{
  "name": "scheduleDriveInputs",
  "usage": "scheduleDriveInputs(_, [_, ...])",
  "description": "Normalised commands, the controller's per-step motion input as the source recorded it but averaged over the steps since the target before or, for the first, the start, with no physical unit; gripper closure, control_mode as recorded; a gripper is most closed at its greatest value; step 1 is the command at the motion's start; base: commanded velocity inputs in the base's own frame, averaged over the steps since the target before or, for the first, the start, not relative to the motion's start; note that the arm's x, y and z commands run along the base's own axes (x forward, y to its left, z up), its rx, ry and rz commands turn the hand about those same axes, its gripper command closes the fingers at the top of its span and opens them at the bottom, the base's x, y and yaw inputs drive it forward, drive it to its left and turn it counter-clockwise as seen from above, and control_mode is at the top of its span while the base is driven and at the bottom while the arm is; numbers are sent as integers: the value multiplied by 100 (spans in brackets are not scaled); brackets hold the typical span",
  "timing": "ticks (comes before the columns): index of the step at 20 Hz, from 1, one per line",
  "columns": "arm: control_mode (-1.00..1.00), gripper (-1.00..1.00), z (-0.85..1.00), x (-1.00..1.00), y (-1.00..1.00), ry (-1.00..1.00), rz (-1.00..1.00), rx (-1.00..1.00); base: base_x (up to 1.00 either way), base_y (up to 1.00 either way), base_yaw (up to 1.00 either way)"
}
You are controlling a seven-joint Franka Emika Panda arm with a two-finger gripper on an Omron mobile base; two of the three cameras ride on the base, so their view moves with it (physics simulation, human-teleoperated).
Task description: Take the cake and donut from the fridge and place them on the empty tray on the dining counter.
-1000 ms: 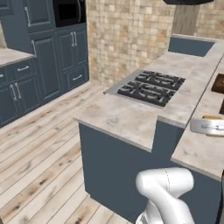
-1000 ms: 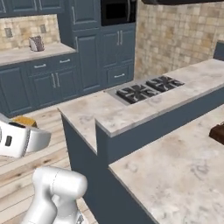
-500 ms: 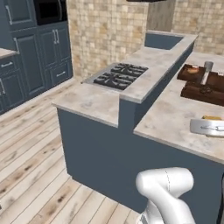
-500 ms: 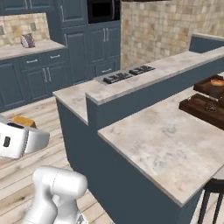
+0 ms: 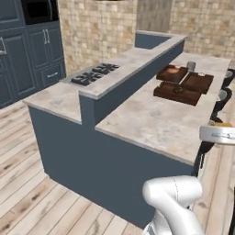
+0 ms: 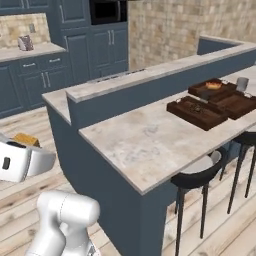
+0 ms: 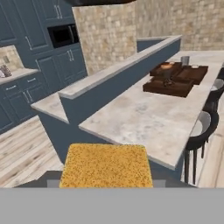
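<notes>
The cake [image 7: 106, 165], a pale yellow-tan block, sits low in the hand view with my gripper [image 7: 106, 177] shut on it; the fingertips are hidden behind it. From the right base view the cake [image 6: 26, 139] shows just above my white hand [image 6: 20, 161], out over the wooden floor short of the dining counter [image 6: 145, 142]. Three dark wooden trays lie at the counter's far end. The empty tray [image 7: 191, 74] is the right one, beside a tray with a bun [image 7: 165, 68] and a tray with a dark item [image 7: 168, 86]. The donut and the fridge are out of view.
Black stools [image 6: 200, 176] stand along the dining counter's near side. A raised blue ledge [image 5: 133, 73] divides it from the stove top [image 5: 95, 74]. A small grey cup [image 5: 191, 65] stands beyond the trays. Dark blue cabinets [image 6: 85, 50] line the back wall.
The whole picture has swung as the base moved: the dining counter and trays now lie in front. The cake stays in the shut gripper.
</notes>
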Motion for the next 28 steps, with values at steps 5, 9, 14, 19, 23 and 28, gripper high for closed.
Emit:
scheduleDriveInputs(5, [100,100,0,0,0,0,0,0,2,-100,25])
scheduleDriveInputs(9, [100,100,0,0,0,0,0,0,10,-100,23])
scheduleDriveInputs(14, [100,100,0,0,0,0,0,0,8,-100,25])
scheduleDriveInputs(19, [100,100,0,0,0,0,0,0,19,-100,29])
scheduleDriveInputs(23, [100,100,0,0,0,0,0,0,10,-100,40])
scheduleDriveInputs(28, [100,100,0,0,0,0,0,0,0,-100,48])
